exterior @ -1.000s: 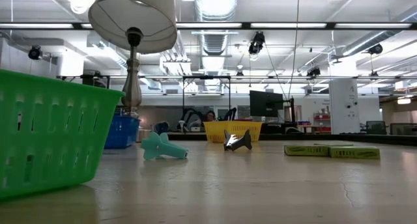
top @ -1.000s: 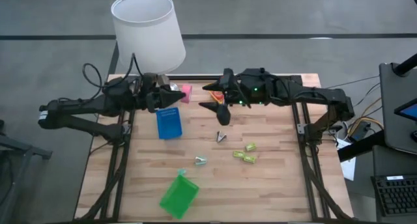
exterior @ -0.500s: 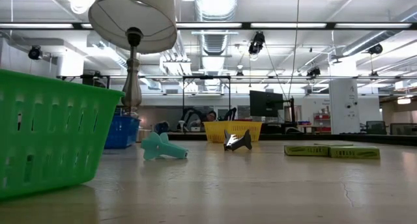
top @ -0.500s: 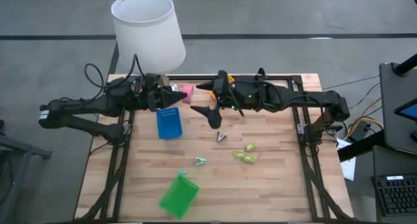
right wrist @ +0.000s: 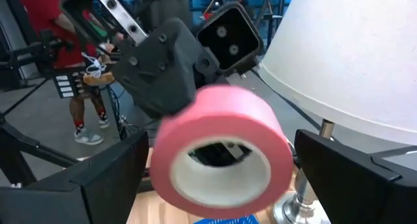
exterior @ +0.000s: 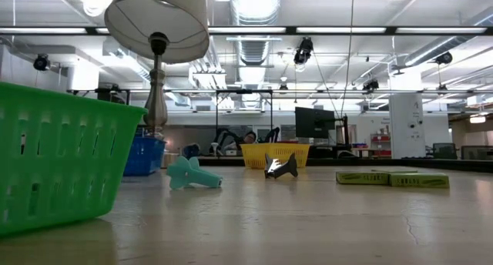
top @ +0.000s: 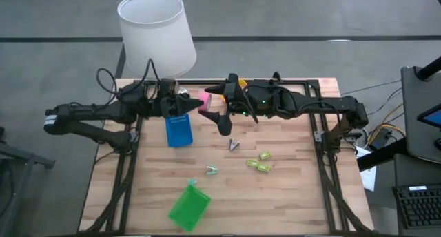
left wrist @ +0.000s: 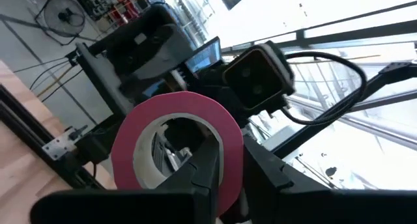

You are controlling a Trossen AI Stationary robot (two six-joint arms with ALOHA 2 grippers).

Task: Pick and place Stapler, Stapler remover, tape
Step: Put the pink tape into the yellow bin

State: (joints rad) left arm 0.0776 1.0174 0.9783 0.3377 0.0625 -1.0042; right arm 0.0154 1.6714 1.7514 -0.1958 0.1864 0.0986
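Upper left of the high view: big white lampshade [top: 155,32], parked over the table's [top: 296,196] back edge. Just below it, reaching in from the left, the left gripper [top: 185,105], clamped on the pink tape [top: 204,101] (one finger threaded through the core in the left wrist view, pinching the ring's wall [left wrist: 179,139]). Roll held up in the air, upper middle of the frame, right above the blue basket [top: 178,130].

Straight across from it, the right gripper [top: 222,106], fingers spread wide with nothing in them, one on each side of the roll's far end; same roll filling the middle of the right wrist view [right wrist: 221,152] between the two dark fingers [right wrist: 104,178].

Looks like a mid-air handoff of the tape, left to right. Next move probably calls for the right fingers closing squarely on the ring before the left lets go, otherwise a likely drop.

Further down and right: silver stapler remover [top: 234,145] mid-table, teal one [top: 212,170] lower down, green basket [top: 188,207] at bottom centre, lime-green oblong pieces [top: 262,162] off to the right. No stapler spotted for sure.
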